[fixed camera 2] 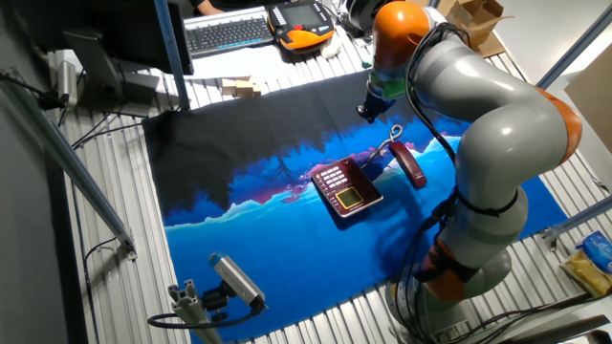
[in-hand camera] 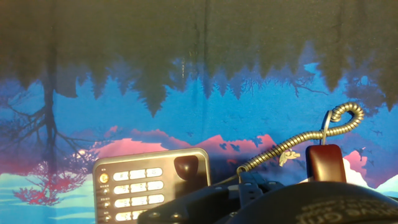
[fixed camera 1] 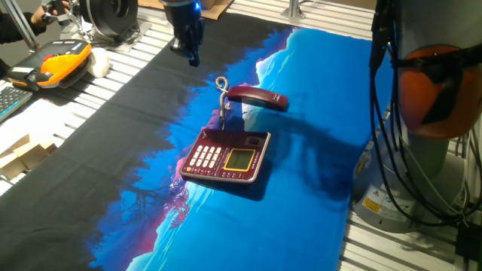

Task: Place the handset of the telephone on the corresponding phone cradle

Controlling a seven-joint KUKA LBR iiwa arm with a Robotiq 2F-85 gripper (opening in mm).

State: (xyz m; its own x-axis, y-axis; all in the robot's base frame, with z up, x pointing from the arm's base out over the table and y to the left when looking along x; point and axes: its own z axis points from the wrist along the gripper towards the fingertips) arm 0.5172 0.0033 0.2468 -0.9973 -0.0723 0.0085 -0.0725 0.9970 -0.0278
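The maroon handset [fixed camera 1: 258, 98] lies off the telephone [fixed camera 1: 226, 156], its pale curly cord [fixed camera 1: 222, 94] looping up. The gripper [fixed camera 1: 193, 54] hovers apart; it is shut and empty.

A printed cloth [fixed camera 2: 249, 191] showing black treetops, blue hills and pink cloud covered the slatted metal bench [fixed camera 1: 113, 79], and everything else sat around it. Beyond the cloth's black end lay a computer keyboard [fixed camera 2: 228, 32] and an orange and black device [fixed camera 2: 301, 21], with small wooden blocks [fixed camera 2: 241, 88] at the cloth's edge. Cardboard boxes [fixed camera 2: 473, 21] stood past its far corner. Off the cloth's blue end, a small camera was held up on a metal post. Cables [fixed camera 2: 96, 253] trailed over the slats beside the cloth, beneath a slanted metal bar [fixed camera 2: 67, 162]. Light over the cloth was uneven and indoor.
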